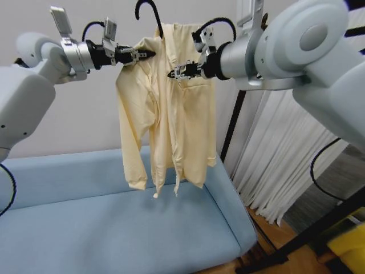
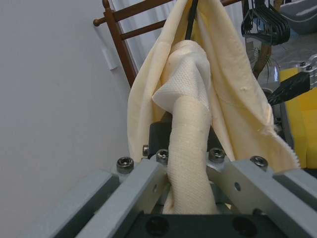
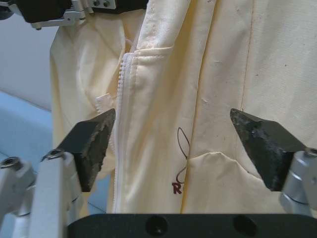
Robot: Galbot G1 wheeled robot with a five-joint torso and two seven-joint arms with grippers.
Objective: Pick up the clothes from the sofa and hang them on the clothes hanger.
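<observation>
Fabric of a pale yellow zip-up jacket drapes from a black hook-topped hanger near the top of the head view. The garment hangs full length in the air above a light blue upholstered sofa, with its hem and one sleeve cuff dangling over the seat. The left end effector reaches in from the robot's left at the garment's shoulder and is clenched on the jacket; in the left wrist view a rolled fold of the yellow cloth runs straight between its metal linkages. The right end effector sits at the jacket's chest, just below the collar, released and spread wide. In the right wrist view its two black fingertips stand well apart, with the white zipper and a small dark red embroidered mark between them; the cloth is close in front of them but not pinched. A brown wooden rack stands behind the jacket, beside a pale wall.
</observation>
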